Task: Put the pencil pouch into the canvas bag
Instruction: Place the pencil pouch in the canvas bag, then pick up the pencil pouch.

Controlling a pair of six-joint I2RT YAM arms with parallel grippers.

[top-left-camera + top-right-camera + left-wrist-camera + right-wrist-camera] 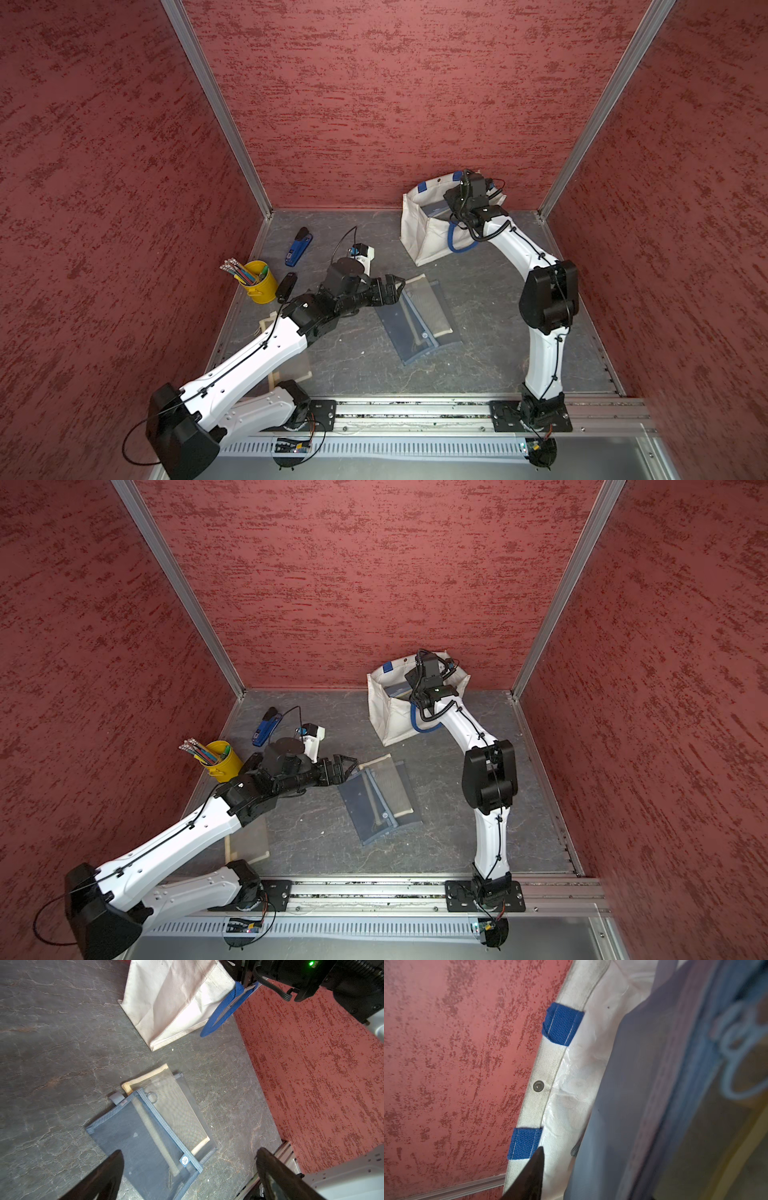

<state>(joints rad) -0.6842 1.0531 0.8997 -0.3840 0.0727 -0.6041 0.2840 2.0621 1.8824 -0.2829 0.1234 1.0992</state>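
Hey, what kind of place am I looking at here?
Probably a robot test cell, not a real office: left arm and right arm bolted to an aluminium rail, red panel walls in metal framing, staged props like a yellow pencil bucket and canvas bag.

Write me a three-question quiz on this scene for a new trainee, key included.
1. True or false: the left gripper is shut on the blue-grey mesh pouch.
2. The right arm reaches into: A) the canvas bag; B) the yellow bucket; C) the blue stapler.
3. Fill in: the bag's loop handles are ___.
Key: 1 false, its jaws stand open and the pouch lies free on the table; 2 A; 3 blue.
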